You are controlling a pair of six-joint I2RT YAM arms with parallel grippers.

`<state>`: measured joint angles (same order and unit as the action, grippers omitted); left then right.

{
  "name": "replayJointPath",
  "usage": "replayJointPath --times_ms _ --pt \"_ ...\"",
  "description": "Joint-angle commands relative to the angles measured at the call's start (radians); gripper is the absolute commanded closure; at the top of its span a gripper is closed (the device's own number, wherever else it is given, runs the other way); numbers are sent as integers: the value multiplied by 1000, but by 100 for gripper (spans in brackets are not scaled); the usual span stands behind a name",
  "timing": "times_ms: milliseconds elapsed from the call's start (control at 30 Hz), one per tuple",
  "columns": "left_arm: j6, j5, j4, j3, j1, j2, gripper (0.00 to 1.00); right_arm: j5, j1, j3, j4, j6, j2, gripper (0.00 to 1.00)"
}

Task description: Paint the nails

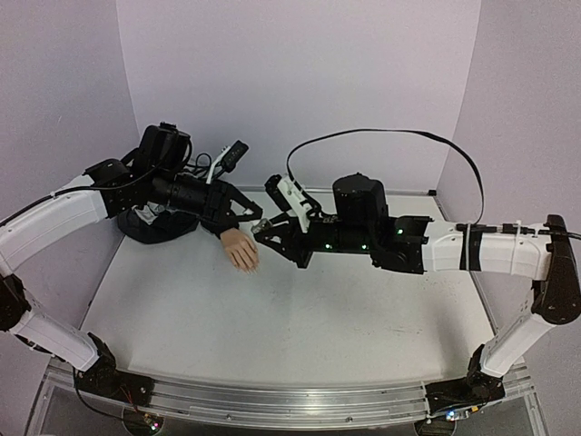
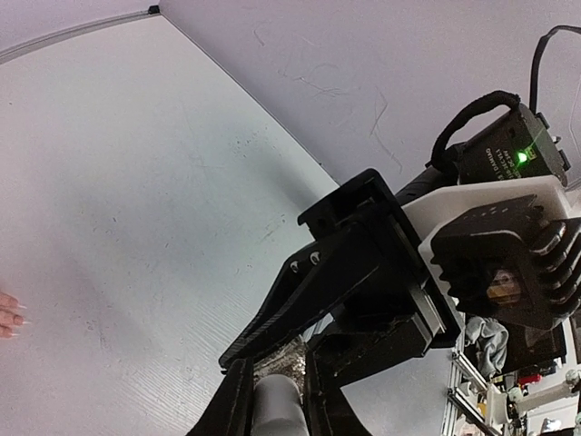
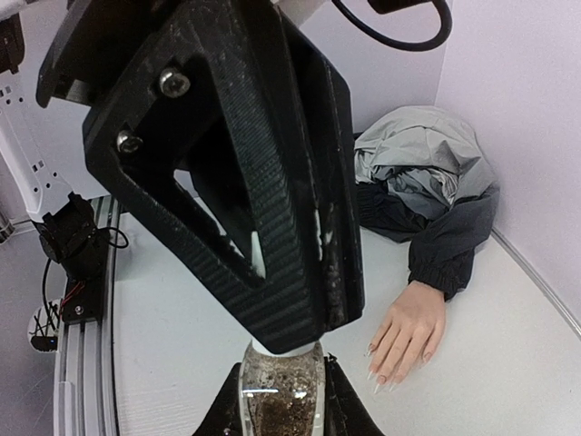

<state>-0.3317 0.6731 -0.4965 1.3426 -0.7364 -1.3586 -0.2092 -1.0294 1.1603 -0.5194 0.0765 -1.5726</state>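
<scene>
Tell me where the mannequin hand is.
In the top view the mannequin hand lies palm down on the table, left of centre, emerging from the dark jacket.

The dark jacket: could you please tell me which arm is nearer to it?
Left. The left arm reaches over the jacket; the right arm ends beyond the mannequin hand.
</scene>
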Motion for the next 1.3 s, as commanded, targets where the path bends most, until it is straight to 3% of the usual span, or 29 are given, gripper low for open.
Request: replayJointPath --times_ms 0,200,267,433,500,567,700,833,900,967,1100,1133,1267 --pt "-16 21 45 25 -7 24 83 51 -1 53 -112 -55 -10 100" --pt "42 114 99 -2 -9 38 100 -82 4 31 -151 -69 17 100" --pt "96 187 147 -23 -9 54 100 -231 14 16 -170 -69 30 100" --pt "235 353 248 -38 -9 79 100 -799 28 17 -241 -138 20 100" --pt "259 409 262 -14 -9 63 100 -926 28 28 -273 -182 -8 100" --pt "266 454 262 11 -9 42 100 -944 28 26 -289 -202 -16 100" --pt "262 471 264 20 -9 31 100 -885 29 6 -293 -197 -7 100" --pt "257 370 207 14 -9 55 100 -685 33 -2 -259 -175 -10 99" --pt "274 247 128 24 -9 61 100 -520 36 14 -180 -141 -25 79" --pt "282 80 55 22 -8 75 100 -312 35 28 -105 -126 -43 51" --pt "256 -339 -12 -53 -9 135 100 24 48 15 5 -116 -60 7" --pt "238 -448 -19 -82 -9 151 100 76 55 3 17 -114 -55 3" --pt "159 -779 -19 -212 -8 184 100 220 81 -62 36 -130 -3 2"
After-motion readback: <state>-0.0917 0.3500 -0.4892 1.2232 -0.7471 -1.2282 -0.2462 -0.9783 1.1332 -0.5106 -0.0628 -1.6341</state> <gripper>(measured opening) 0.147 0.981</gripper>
